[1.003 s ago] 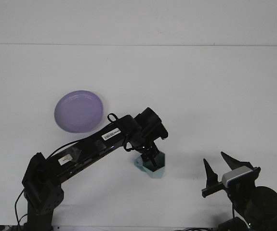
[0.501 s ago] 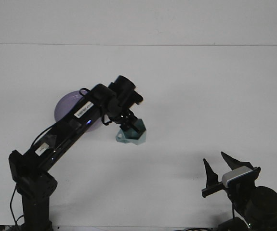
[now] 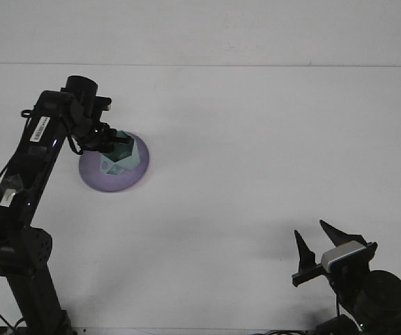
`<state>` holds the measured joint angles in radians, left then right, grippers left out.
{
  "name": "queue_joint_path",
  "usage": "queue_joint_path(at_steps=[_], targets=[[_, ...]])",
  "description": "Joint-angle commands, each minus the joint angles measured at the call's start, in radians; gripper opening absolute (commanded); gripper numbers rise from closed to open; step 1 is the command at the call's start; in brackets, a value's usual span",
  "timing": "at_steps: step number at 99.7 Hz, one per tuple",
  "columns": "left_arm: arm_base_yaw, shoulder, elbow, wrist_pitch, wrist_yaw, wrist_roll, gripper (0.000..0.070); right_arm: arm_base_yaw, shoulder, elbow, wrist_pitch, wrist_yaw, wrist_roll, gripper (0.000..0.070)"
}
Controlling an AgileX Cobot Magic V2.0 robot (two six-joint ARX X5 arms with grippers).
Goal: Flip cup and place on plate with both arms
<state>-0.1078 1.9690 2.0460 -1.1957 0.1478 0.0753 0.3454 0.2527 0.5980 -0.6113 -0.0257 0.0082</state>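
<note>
A round purple plate (image 3: 116,178) lies on the white table at the left. Over its upper middle hangs a pale green faceted cup (image 3: 122,158), tilted, with my left gripper (image 3: 116,148) shut on it. The left arm rises from the lower left and bends over the plate. Whether the cup touches the plate I cannot tell. My right gripper (image 3: 318,244) stands open at the lower right, far from the plate, with nothing between its fingers.
The white table (image 3: 270,139) stretches to a far edge near the top of the view, with a white wall behind it. The left arm's base (image 3: 26,279) stands at the lower left corner.
My left arm has carried the cup from the table's front centre up and to the left, until it hangs over the purple plate. The right arm has not moved.
</note>
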Motion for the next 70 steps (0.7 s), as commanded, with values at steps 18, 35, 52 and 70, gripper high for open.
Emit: queue_joint_path(at_steps=[18, 35, 52, 70], targets=[[0.055, 0.082, 0.025, 0.019, -0.049, -0.010, 0.0012, 0.001, 0.003, 0.007, 0.009, 0.000, 0.015, 0.0415], [0.058, 0.135, 0.025, 0.035, -0.052, -0.009, 0.0012, 0.001, 0.003, 0.007, 0.007, 0.000, 0.015, 0.0415], [0.058, 0.162, 0.025, 0.057, -0.063, -0.008, 0.0012, 0.001, 0.003, 0.007, 0.005, 0.000, 0.015, 0.0415], [0.058, 0.162, 0.025, 0.064, -0.063, 0.015, 0.0321, 0.001, 0.003, 0.007, 0.005, 0.000, 0.015, 0.0415]])
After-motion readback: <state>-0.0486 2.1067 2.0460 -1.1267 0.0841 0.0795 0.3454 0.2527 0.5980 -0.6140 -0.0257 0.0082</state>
